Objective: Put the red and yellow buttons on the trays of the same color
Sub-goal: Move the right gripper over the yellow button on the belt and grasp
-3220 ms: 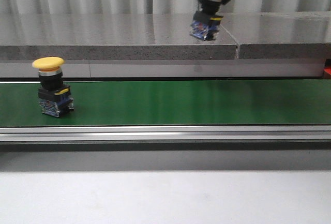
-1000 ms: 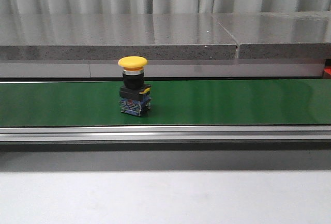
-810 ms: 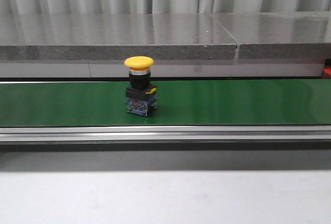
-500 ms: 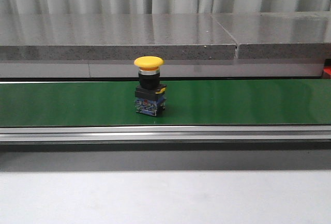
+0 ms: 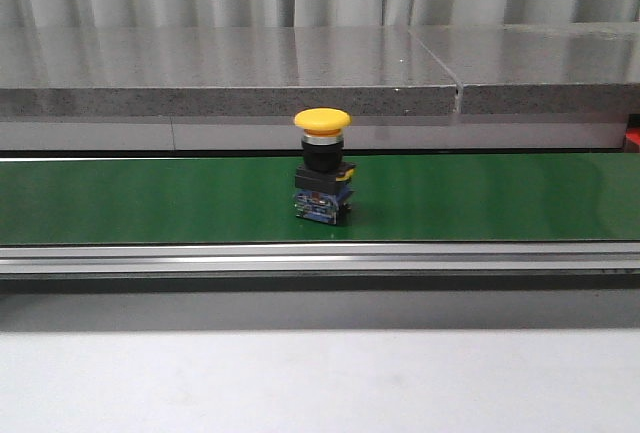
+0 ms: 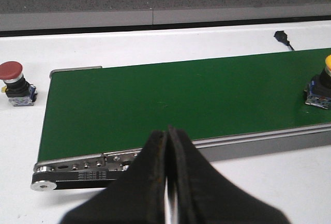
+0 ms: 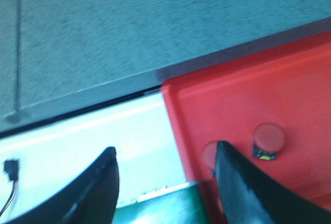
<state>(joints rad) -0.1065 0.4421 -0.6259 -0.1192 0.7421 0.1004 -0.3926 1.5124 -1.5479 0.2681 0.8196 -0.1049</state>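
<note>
A yellow button (image 5: pixel 322 165) stands upright on the green conveyor belt (image 5: pixel 150 198), near its middle in the front view; it also shows at the belt's edge as the yellow button (image 6: pixel 321 84) in the left wrist view. A red button (image 6: pixel 14 77) stands on the white table beside the belt's end. My left gripper (image 6: pixel 167 136) is shut and empty, near the belt's front rail. My right gripper (image 7: pixel 164 157) is open and empty above the red tray (image 7: pixel 258 105), where two red buttons (image 7: pixel 269 140) lie. No yellow tray is in view. Neither arm appears in the front view.
A grey stone ledge (image 5: pixel 230 68) runs behind the belt, with curtains beyond. A silver rail (image 5: pixel 320 256) edges the belt's front. A small black connector with a wire (image 6: pixel 282 36) lies on the white table (image 6: pixel 129 48) behind the belt.
The yellow button has ridden the belt steadily to the right, from the left end to about the middle. The right arm holding a button has left the front view.
</note>
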